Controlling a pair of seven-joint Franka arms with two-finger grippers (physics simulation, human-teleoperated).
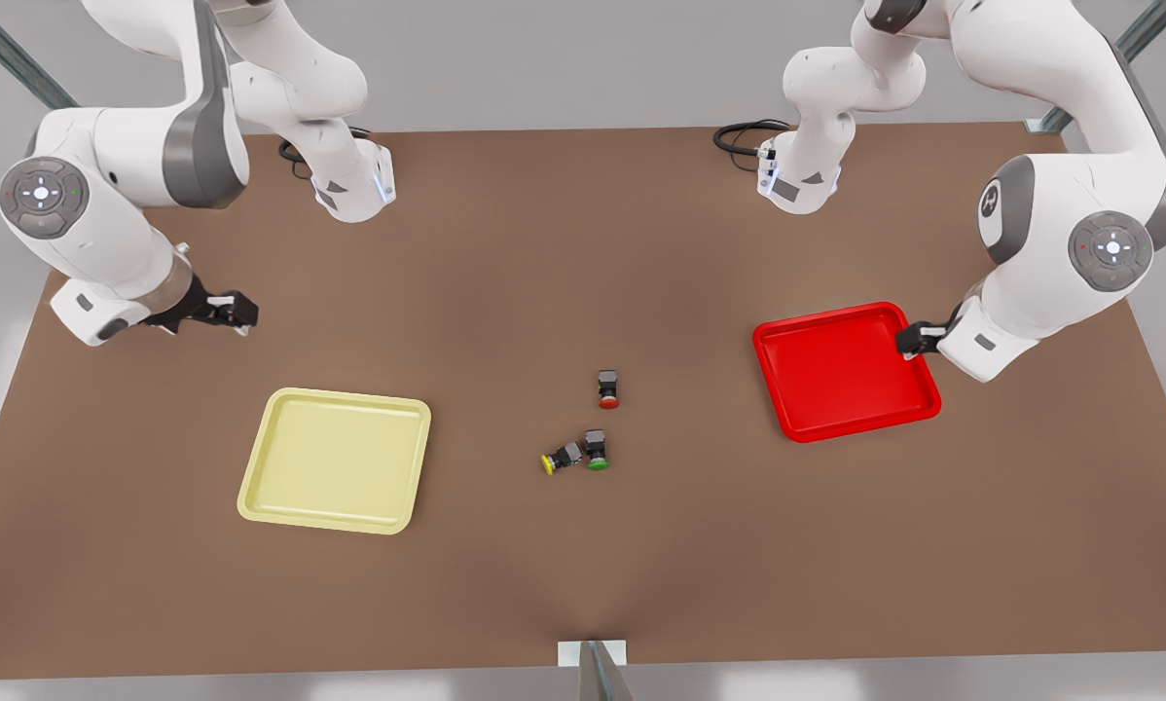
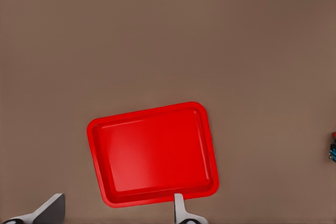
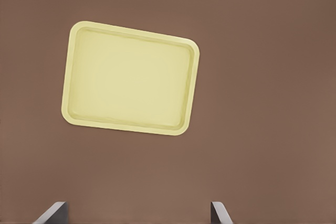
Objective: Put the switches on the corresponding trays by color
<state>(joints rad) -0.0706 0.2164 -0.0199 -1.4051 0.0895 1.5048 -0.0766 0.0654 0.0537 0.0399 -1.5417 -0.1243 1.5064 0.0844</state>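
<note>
Three tiny switches lie mid-table: the red-capped switch [image 1: 608,388], and nearer the front the yellow-capped switch [image 1: 562,459] touching the green-capped switch [image 1: 597,451]. The pale yellow tray [image 1: 335,461] [image 3: 128,80] lies at the front view's left, the red tray [image 1: 844,373] [image 2: 155,153] at its right. My left gripper [image 1: 919,339] [image 2: 115,213] hovers open at the red tray's right rim, holding nothing. Behind the yellow tray and clear of it, my right gripper [image 1: 237,312] [image 3: 136,213] hangs open and empty.
Both arm bases [image 1: 354,185] [image 1: 797,180] stand at the back of the brown table [image 1: 583,282], each with a black cable. A small bracket [image 1: 593,662] sits at the table's front edge. Bare table surrounds the switches.
</note>
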